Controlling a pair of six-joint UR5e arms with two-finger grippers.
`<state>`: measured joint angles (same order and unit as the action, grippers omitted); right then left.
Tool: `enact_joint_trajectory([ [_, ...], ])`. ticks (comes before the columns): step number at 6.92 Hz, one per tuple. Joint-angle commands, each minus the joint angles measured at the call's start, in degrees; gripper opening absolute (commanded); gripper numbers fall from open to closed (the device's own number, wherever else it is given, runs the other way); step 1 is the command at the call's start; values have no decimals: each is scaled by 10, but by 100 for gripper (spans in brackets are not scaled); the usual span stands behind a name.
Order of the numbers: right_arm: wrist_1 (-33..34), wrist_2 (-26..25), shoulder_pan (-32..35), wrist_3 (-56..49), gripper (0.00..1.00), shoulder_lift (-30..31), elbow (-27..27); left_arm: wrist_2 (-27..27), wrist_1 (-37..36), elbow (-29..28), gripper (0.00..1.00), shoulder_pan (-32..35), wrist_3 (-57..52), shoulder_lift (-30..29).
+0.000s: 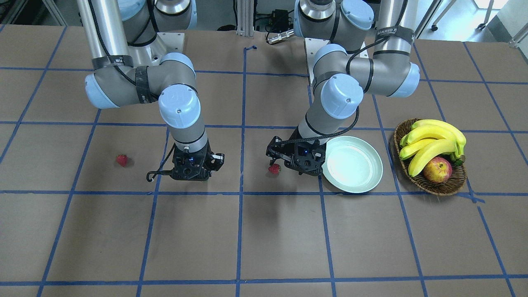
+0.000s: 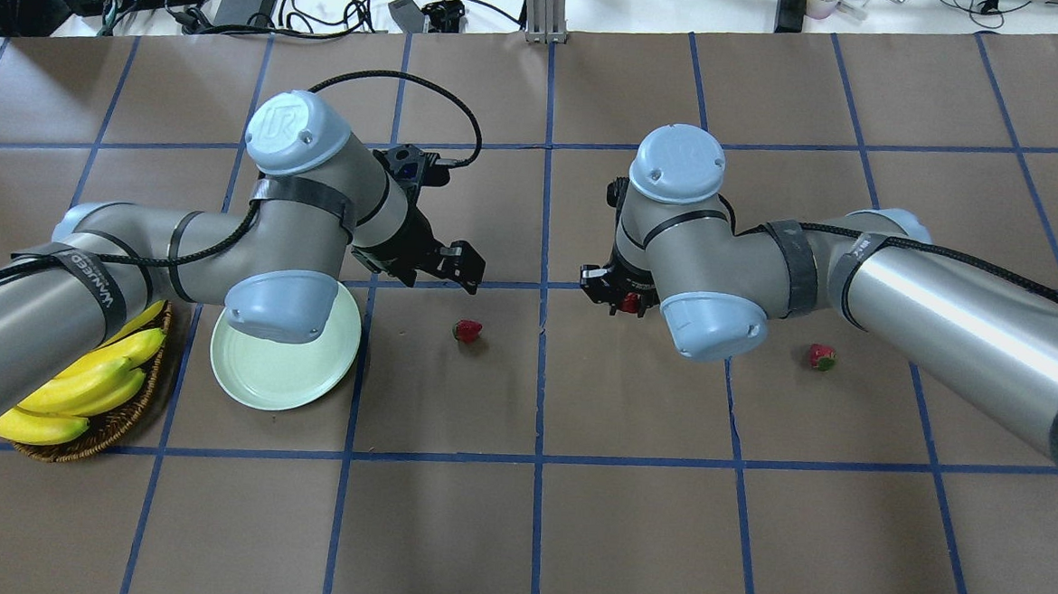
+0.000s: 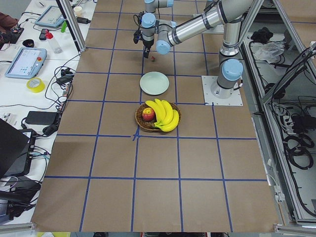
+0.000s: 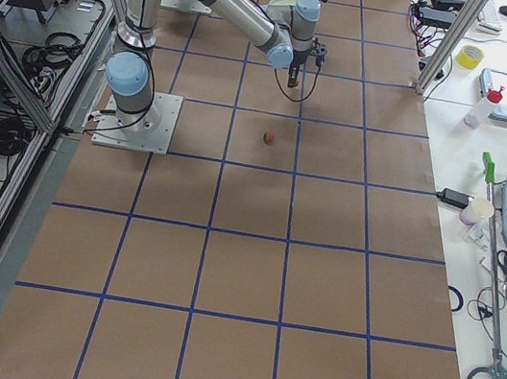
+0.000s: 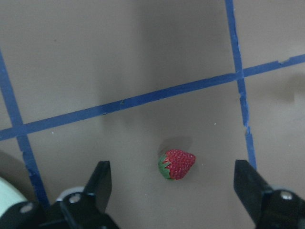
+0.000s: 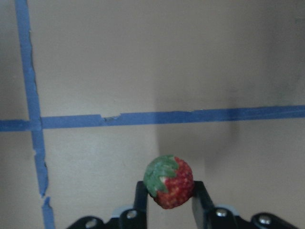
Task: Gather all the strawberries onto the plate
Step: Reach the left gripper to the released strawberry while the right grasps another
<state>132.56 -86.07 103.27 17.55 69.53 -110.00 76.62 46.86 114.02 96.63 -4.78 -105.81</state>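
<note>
Three strawberries show. One strawberry [image 6: 169, 181] is pinched between the fingers of my right gripper [image 6: 169, 191], which is shut on it above the table; a bit of red shows under that gripper [image 2: 626, 299] from overhead. A second strawberry [image 5: 176, 164] lies on the table well below the spread fingers of my open left gripper [image 5: 174, 174], just off the plate's edge [image 1: 274, 168]. The third strawberry [image 2: 821, 357] lies alone beside the right arm, apart from both grippers. The pale mint-green plate [image 1: 359, 181] holds nothing and sits next to the left gripper [image 1: 295, 159].
A brown wicker basket [image 1: 437, 189] with bananas [image 1: 429, 140] and a red-yellow apple [image 1: 437, 170] stands beyond the plate, on my left side. Blue tape lines cross the brown table. The left arm's elbow [image 2: 279, 307] hangs over part of the plate.
</note>
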Motion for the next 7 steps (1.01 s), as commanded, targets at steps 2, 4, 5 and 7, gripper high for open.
enact_joint_trajectory([
  [2, -2, 61, 19, 61, 0, 2, 9, -2, -18, 18, 92, 13, 1, -44],
  [4, -1, 63, 33, 75, 0, 1, 9, -2, -18, 46, 91, 15, 0, -43],
  [5, -1, 62, 40, 82, 0, 1, 9, -2, -22, 45, 73, 16, 0, -43],
  [7, 0, 62, 40, 87, 0, 1, 8, -28, -27, 39, 59, 17, -1, -43],
])
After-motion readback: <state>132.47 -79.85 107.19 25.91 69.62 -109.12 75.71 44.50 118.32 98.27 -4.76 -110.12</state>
